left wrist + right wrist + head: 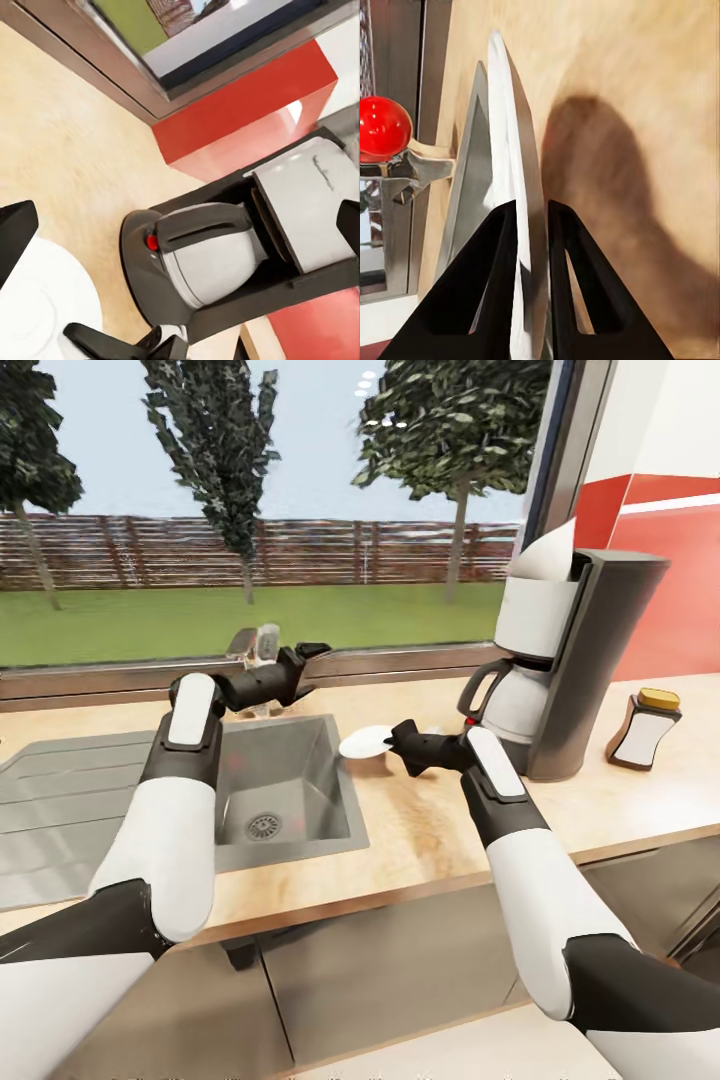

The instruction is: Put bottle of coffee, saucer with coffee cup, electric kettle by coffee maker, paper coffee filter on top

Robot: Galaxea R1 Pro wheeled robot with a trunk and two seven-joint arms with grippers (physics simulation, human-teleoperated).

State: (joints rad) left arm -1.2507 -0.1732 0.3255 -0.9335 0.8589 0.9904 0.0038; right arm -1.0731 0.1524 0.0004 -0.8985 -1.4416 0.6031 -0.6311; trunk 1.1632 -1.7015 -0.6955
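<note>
My right gripper [398, 741] is shut on the rim of the white saucer [366, 743], holding it just above the kitchen countertop [420, 830] between the sink and the coffee maker [590, 660]. In the right wrist view the saucer [514, 172] shows edge-on between the fingers [495, 270]. A white paper coffee filter [548, 552] stands on top of the coffee maker. The bottle of coffee [645, 730] stands on the counter right of the machine. My left gripper [308, 653] hovers open by the tap, looking at the carafe [214, 259]. Coffee cup, electric kettle and kitchen shelf are out of view.
A steel sink [285, 780] with a drainboard [60, 800] is set into the counter on the left, with a tap [255, 645] and its red knob [382, 124] behind it. A window runs along the back. A red wall panel [670, 580] stands behind the coffee maker.
</note>
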